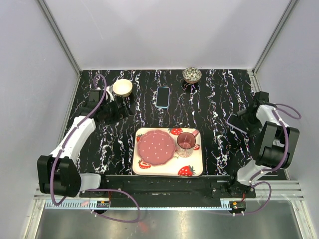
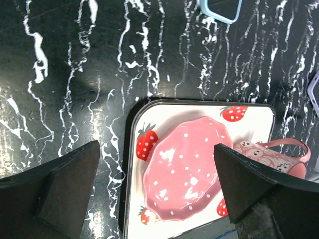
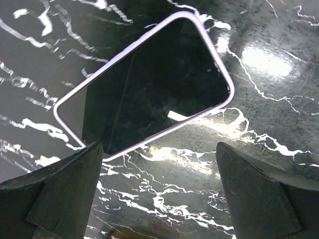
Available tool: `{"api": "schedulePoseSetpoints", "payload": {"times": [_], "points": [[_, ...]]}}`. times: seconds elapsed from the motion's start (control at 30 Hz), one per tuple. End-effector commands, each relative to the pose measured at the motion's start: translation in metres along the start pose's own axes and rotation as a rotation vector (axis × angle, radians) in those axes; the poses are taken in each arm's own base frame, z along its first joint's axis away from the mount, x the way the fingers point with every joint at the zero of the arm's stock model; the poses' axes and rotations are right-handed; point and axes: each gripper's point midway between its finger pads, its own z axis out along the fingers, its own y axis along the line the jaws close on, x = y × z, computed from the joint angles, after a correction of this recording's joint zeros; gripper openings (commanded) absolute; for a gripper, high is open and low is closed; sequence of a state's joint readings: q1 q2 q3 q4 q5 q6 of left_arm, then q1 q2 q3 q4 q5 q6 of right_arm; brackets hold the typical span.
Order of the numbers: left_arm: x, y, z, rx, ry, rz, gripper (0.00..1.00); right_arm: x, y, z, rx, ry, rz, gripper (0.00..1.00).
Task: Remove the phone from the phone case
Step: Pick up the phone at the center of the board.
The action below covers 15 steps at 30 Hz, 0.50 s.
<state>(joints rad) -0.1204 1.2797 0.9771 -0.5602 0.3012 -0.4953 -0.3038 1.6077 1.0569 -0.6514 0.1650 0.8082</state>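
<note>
The sky-blue phone case [image 1: 163,96] lies flat at the back middle of the black marble table, its inside looking dark. One corner of it shows at the top of the left wrist view [image 2: 222,11]. The phone [image 3: 149,84] lies in its lilac case, screen up, on the table at the right [image 1: 235,122]. My right gripper [image 3: 158,149] is open and empty, hovering just in front of the phone's near long edge; it also shows in the top view [image 1: 244,117]. My left gripper [image 2: 155,152] is open and empty, over the table at the back left [image 1: 118,107].
A white strawberry tray [image 1: 164,172] near the front middle holds a pink dotted plate [image 1: 156,147] and a pink mug [image 1: 186,143]. A cream bowl [image 1: 122,87] stands by the left gripper. A small patterned bowl [image 1: 192,74] stands at the back.
</note>
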Motion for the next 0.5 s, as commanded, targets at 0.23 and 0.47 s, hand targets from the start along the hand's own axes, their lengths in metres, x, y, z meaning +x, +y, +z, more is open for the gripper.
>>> {"api": "schedulePoseSetpoints", "payload": {"times": [0.23, 0.47], "points": [[-0.014, -0.043, -0.015, 0.131, -0.041, 0.118, 0.99, -0.018, 0.026, 0.014, 0.019, 0.004, 0.382, 1.00], [-0.009, -0.039, -0.010, 0.122, -0.018, 0.113, 0.99, -0.006, 0.034, 0.025, 0.030, 0.080, 0.537, 1.00]]}}
